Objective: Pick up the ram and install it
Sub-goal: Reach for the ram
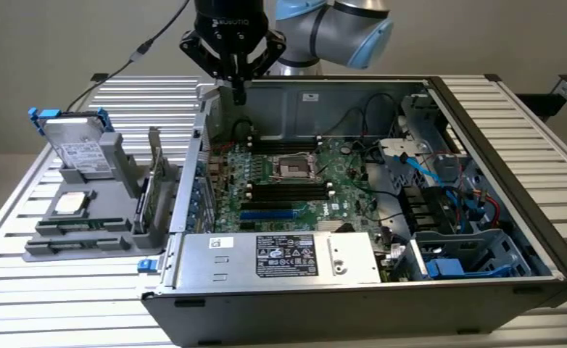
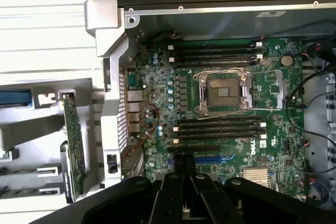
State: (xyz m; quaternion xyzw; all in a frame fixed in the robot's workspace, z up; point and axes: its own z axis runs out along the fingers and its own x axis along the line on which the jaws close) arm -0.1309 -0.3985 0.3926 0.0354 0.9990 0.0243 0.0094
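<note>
Gripper pinched shut above the motherboard.

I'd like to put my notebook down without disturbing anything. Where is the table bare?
The slatted table is bare in front of the grey holder, at the exterior view's lower left, and beyond the computer case at that view's right. Inside it, motherboard and cables crowd everything.

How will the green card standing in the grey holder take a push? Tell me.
The green card looks thin and rigid, so probably stiff and light. Standing on edge in the grey holder, it may tip sideways.
</note>
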